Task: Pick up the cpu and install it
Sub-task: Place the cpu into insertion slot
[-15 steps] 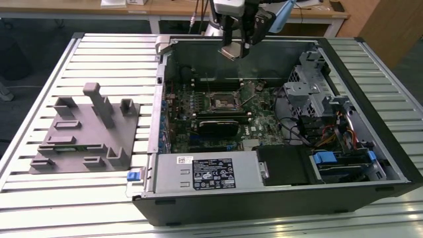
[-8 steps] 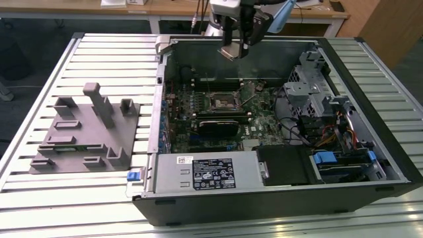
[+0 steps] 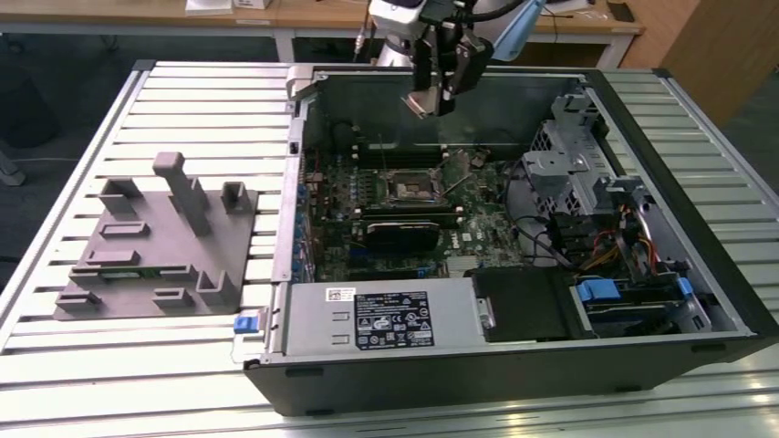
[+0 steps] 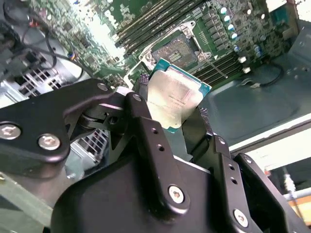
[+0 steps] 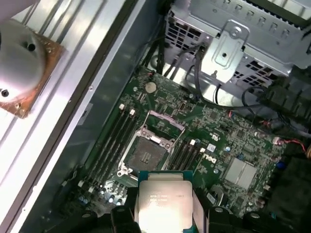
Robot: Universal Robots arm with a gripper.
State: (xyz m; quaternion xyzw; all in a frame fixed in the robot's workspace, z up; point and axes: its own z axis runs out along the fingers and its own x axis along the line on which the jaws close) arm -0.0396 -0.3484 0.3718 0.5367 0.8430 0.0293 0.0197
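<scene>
Silvery metal lid, green board rim: the cpu (image 4: pixel 172 99) is clamped by two opposite edges between my fingers (image 4: pixel 146 124). My gripper (image 3: pixel 433 100) hangs over the open case (image 3: pixel 688 182), near the wall opposite the power supply (image 3: pixel 383 315), above the bare square socket (image 5: pixel 148 153) and apart from it. I judge the chip light, stiff, slick and fragile underneath: edges only, gentle squeeze.
</scene>
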